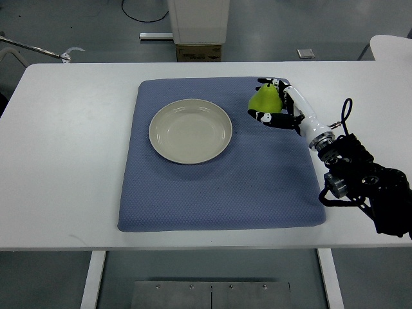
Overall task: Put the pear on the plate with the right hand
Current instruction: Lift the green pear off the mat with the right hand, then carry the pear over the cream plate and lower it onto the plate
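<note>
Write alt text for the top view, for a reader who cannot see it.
A robot's white and black right hand grips a yellow-green pear at the right rear of a blue fabric mat on a white table. An empty round cream plate sits on the mat to the pear's left.

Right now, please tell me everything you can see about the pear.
The pear is yellow-green and smooth, with no stem visible. It sits over the blue mat near its upper right corner, to the right of the empty plate. The right hand curls its fingers around it; whether it is lifted is unclear.
</note>
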`<state>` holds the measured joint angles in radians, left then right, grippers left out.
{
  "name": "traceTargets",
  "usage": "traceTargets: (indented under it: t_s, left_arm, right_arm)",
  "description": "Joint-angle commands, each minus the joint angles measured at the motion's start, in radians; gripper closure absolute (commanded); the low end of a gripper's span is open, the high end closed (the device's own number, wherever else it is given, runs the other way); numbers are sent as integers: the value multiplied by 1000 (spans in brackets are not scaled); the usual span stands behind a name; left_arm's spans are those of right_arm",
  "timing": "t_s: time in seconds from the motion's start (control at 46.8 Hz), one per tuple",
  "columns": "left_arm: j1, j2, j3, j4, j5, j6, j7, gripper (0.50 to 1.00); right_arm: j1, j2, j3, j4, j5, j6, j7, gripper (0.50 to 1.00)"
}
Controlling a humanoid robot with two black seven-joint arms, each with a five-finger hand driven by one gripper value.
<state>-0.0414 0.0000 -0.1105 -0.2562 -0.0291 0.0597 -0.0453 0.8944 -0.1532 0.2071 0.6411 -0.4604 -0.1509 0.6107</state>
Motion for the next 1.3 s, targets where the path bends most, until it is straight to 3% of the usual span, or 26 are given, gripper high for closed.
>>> traceTargets:
  t_s: [0.0, 0.449, 1.282]
  left_arm:
    - [0, 0, 0, 0, 0, 0, 1, 500]
    - [0, 0, 0, 0, 0, 0, 1, 500]
    - [0, 0, 0, 0, 0, 0, -1, 500]
  right_arm:
    - [15, 18, 0, 3, 0, 2, 0, 1000]
    - [100, 152, -3, 5, -1, 43, 0, 1000]
    - [58, 153, -166, -5, -1, 31, 0, 1000]
